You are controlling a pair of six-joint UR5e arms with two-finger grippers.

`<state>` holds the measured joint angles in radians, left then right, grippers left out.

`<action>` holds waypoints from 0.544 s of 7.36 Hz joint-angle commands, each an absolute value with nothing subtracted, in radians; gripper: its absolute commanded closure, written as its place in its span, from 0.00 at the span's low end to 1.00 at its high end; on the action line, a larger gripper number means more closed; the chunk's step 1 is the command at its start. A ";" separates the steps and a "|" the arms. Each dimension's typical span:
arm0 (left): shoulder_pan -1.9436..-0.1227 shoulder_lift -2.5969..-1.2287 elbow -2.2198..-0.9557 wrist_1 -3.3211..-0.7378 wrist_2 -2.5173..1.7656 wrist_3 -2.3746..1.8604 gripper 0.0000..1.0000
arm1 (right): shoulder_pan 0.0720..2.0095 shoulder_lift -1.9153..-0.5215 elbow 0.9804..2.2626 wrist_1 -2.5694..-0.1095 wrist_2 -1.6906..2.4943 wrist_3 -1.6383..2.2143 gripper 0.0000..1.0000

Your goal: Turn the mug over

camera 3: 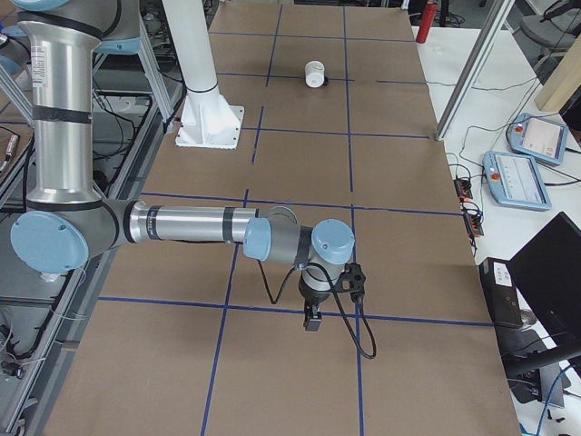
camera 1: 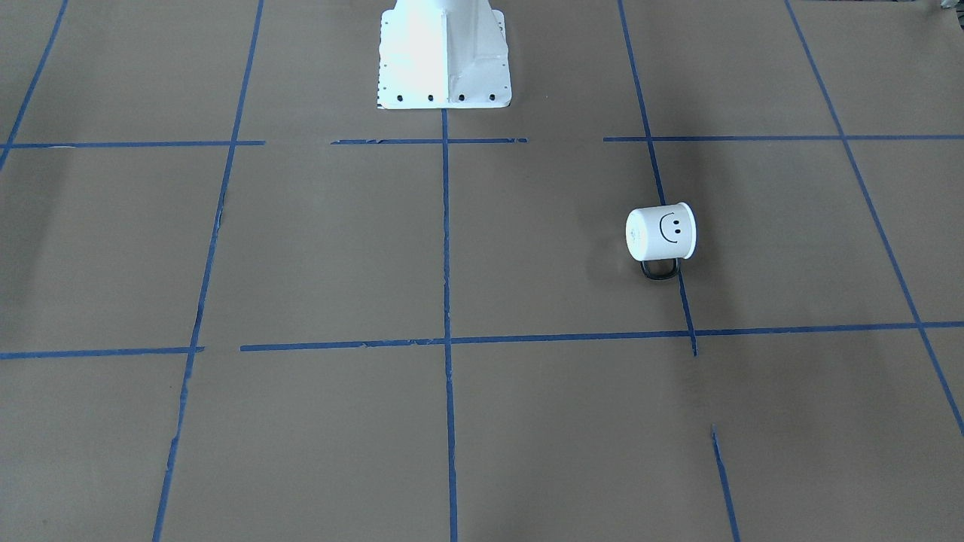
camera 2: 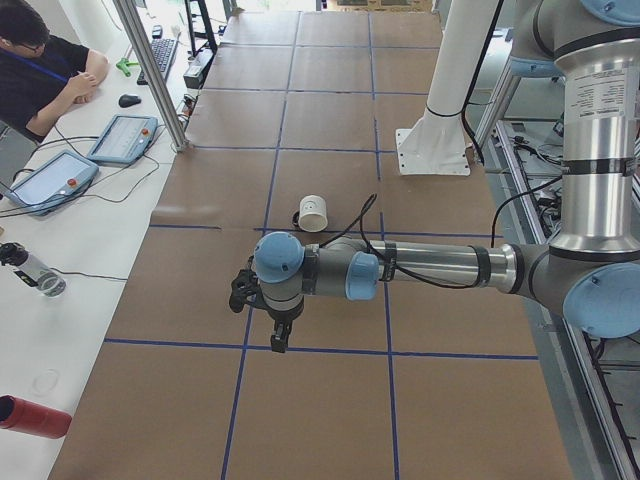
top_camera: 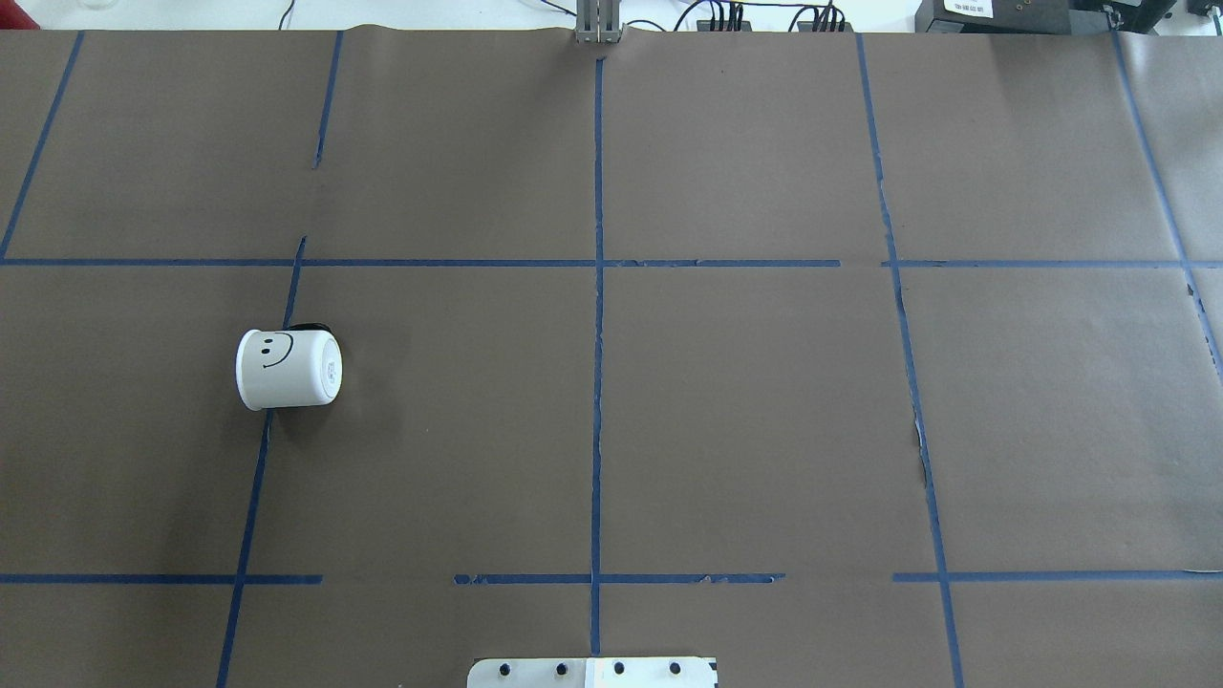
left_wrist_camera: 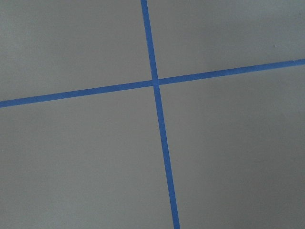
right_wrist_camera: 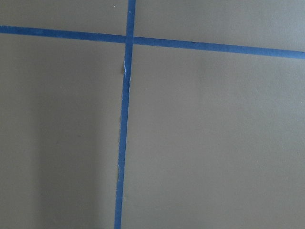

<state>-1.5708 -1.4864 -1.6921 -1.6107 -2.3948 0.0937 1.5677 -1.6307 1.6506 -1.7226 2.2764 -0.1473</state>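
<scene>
Where brown paper covers the counter, blue tape lines cut it into squares; a side desk holds two tablets. The left claw and right claw each hang over bare paper, touching nothing, and from these side views I cannot tell how far either is parted. The mug lies on its side across a tape line on the robot's left half, smiley face up, handle pointing away from the robot, its inside hidden.
</scene>
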 commanded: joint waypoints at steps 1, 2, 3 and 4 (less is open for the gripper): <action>-1.571 -1.486 -1.686 -1.611 -2.395 0.094 0.00 | 1.568 -1.631 1.651 -1.723 2.276 -0.147 0.00; -1.571 -1.486 -1.690 -1.611 -2.396 0.094 0.00 | 1.568 -1.631 1.651 -1.723 2.276 -0.147 0.00; -1.571 -1.488 -1.692 -1.612 -2.396 0.095 0.00 | 1.568 -1.631 1.651 -1.723 2.276 -0.147 0.00; -1.569 -1.493 -1.683 -1.615 -2.396 0.097 0.00 | 1.568 -1.631 1.651 -1.723 2.276 -0.147 0.00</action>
<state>-1.5706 -1.4886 -1.6889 -1.6123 -2.3958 0.0949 1.5678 -1.6307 1.6506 -1.7227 2.2764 -0.1473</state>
